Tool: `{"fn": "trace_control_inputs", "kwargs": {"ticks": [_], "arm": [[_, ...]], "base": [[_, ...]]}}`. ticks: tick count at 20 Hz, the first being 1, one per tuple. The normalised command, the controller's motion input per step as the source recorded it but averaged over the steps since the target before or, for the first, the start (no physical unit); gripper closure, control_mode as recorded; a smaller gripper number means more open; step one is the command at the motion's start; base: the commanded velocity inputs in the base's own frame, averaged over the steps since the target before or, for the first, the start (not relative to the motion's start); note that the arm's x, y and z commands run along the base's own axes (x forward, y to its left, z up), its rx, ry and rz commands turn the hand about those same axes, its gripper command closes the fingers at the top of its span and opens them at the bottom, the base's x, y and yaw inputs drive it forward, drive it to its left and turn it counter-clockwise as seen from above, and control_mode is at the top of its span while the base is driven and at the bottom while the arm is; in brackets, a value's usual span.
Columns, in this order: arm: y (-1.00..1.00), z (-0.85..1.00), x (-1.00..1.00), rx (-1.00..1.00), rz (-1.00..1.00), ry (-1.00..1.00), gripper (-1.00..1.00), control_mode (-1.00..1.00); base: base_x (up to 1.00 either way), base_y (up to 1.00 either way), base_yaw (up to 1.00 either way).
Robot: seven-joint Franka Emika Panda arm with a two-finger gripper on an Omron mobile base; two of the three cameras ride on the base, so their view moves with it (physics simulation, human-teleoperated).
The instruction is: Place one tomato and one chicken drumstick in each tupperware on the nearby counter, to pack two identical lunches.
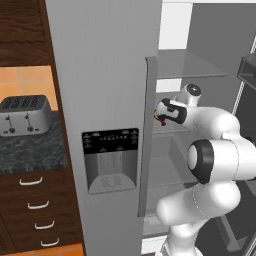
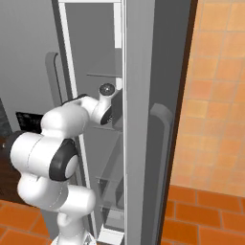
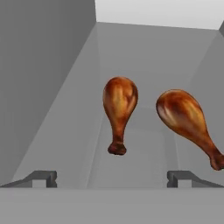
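We see two drumsticks lying on a smooth grey shelf point(image 3: 65, 131) inside the open fridge point(image 1: 107, 75). The left drumstick point(image 3: 119, 107) points its thin end straight back at our gripper point(image 3: 111, 179), fat end away. The right drumstick point(image 3: 186, 120) lies slanted, its thin end pointing down and to the right. Both are shiny, brown-orange and club-shaped. They lie near each other but do not touch. Our gripper's fingers are wide apart and hold nothing. Outside, a steel toaster point(image 1: 24, 115) sits on the dark marbled table point(image 1: 30, 150).
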Motion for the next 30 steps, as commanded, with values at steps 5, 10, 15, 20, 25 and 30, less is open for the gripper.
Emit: {"fn": "trace_control_inputs", "kwargs": {"ticks": [5,10,15,20,25,30], "arm": [[0.0,-0.16,0.32,0.0,-0.01,0.0,-1.0,-1.0],[0.0,-0.21,0.38,0.0,0.0,0.0,-1.0,-1.0],[0.0,-0.16,0.32,0.01,0.0,0.0,-1.0,-1.0],[0.0,-0.12,0.38,0.02,0.0,0.0,-1.0,-1.0],[0.0,-0.15,0.42,0.02,0.0,0.0,-1.0,-1.0],[0.0,-0.19,0.43,0.01,0.0,0.0,-1.0,-1.0]], "base": [[0.0,0.0,0.0],[0.0,0.0,0.0],[0.0,0.0,0.0],[0.0,0.0,0.0],[0.0,0.0,0.0],[0.0,0.0,0.0]]}}
